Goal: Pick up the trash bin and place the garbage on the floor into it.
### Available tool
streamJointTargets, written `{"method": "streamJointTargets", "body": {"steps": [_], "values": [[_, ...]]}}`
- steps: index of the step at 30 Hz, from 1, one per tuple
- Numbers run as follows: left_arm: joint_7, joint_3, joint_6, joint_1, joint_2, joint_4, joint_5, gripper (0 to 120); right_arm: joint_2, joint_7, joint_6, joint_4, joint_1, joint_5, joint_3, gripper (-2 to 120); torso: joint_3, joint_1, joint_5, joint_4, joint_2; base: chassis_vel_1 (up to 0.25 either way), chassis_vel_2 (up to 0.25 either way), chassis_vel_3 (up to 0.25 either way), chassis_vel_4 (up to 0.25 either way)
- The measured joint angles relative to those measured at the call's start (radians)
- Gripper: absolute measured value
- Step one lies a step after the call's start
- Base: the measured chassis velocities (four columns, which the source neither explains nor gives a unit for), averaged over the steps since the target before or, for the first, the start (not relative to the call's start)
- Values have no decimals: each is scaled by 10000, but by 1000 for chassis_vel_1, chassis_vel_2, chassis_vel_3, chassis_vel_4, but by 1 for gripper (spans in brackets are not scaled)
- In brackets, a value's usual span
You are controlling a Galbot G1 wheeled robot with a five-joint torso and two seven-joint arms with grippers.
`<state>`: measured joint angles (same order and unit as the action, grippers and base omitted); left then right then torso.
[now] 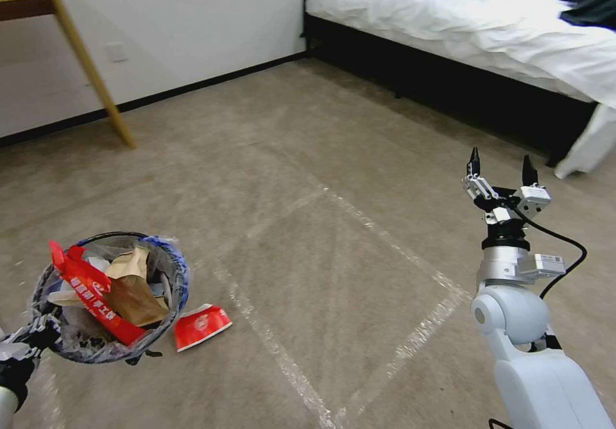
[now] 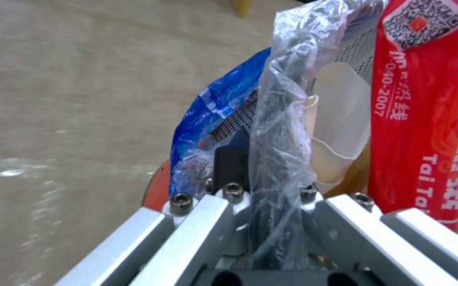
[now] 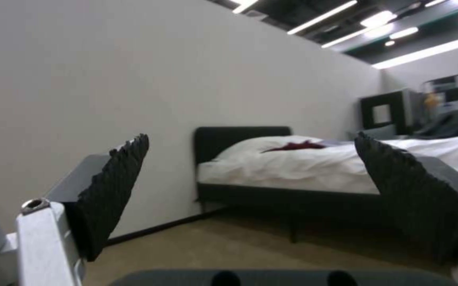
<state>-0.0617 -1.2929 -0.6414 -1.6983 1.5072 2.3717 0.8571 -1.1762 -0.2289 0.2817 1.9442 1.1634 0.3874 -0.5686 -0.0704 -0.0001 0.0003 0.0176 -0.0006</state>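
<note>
The trash bin (image 1: 109, 301) hangs at the lower left of the head view, lined with crinkled clear plastic and holding a red wrapper (image 1: 96, 294), brown paper (image 1: 131, 288) and white scraps. My left gripper (image 1: 38, 329) is shut on its near rim; in the left wrist view the fingers (image 2: 229, 206) clamp the liner-wrapped black rim (image 2: 279, 131). One piece of garbage, a crushed red-and-white wrapper (image 1: 202, 325), lies on the floor (image 1: 333, 179) just beside the bin. My right gripper (image 1: 500, 166) is raised over the carpet on the right, open and empty, as the right wrist view (image 3: 250, 137) confirms.
A bed (image 1: 481, 25) with white sheets, a dark frame and clothes on top fills the far right. A wooden table leg (image 1: 90, 63) slants down at the far left by the white wall. Shiny tape lines (image 1: 385, 236) cross the carpet.
</note>
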Motion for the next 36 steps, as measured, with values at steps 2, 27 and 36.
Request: {"method": "streamJointTargets", "body": {"steps": [2, 27, 36], "values": [[1, 0, 0, 3, 9, 0, 0, 1, 0, 41, 22, -21, 0, -1, 17, 98, 0, 0, 0, -1, 0, 126, 120, 115, 119], [77, 51, 130, 143, 36, -219, -381, 1, -69, 249, 230, -219, -16, -158, 154, 100, 0, 0, 0, 0, 0, 56, 53, 51, 50], [86, 65, 135, 175, 34, -283, -408, 1, -67, 510, 189, -306, -10, -155, 150, 100, 0, 0, 0, 0, 0, 0, 0, 0, 0]]}}
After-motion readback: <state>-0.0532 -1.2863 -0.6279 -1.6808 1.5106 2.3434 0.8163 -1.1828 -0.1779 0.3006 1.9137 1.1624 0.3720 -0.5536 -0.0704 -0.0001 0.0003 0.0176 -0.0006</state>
